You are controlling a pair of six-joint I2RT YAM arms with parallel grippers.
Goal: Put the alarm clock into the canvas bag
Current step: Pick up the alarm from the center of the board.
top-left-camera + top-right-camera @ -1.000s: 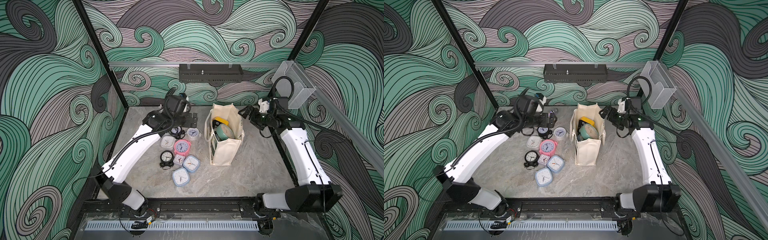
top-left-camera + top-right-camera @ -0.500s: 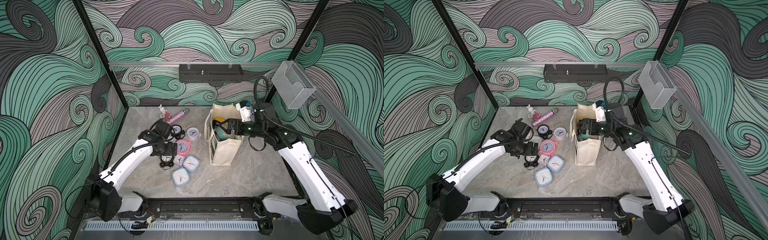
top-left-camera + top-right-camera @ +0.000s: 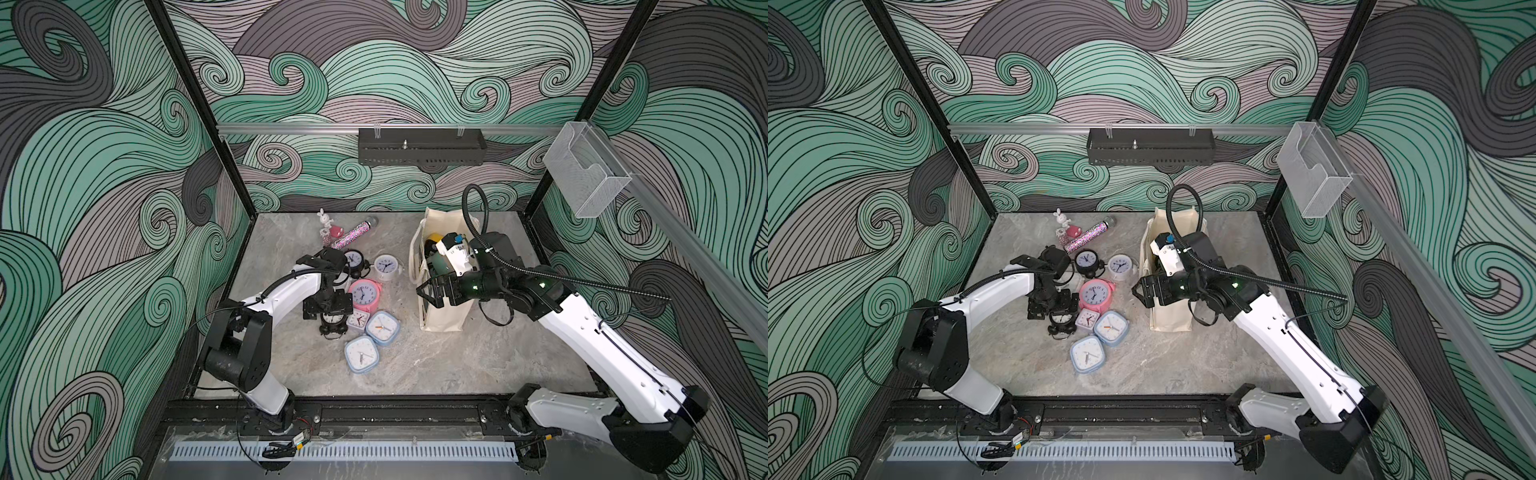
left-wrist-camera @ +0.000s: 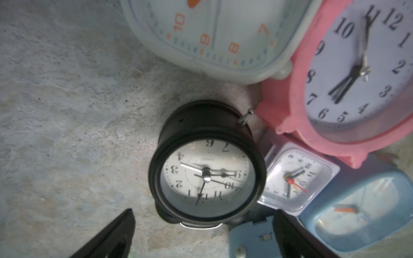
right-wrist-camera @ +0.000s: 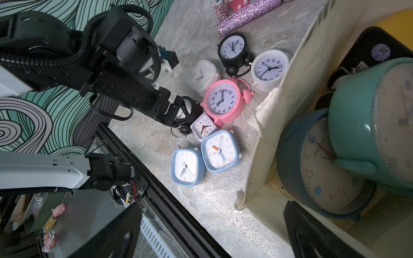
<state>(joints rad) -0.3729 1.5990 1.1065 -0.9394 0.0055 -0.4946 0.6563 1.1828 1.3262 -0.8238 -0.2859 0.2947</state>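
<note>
Black alarm clock (image 4: 206, 165) sits below your open left jaws; lower and close next. Open right jaws straddle the canvas bag (image 3: 444, 320).

The pink round plastic clock (image 4: 357, 73) shows black numbers 1 to 12. The pale square plastic clock (image 4: 212, 26) shows orange 7, 8, 9, 10. The blue round clock (image 5: 317, 160) reads "Happy".

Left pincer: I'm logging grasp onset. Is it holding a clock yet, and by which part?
Nothing is held. The left pincer stands open, straddling the black clock without gripping it. The right pincer is open and empty too.
</note>
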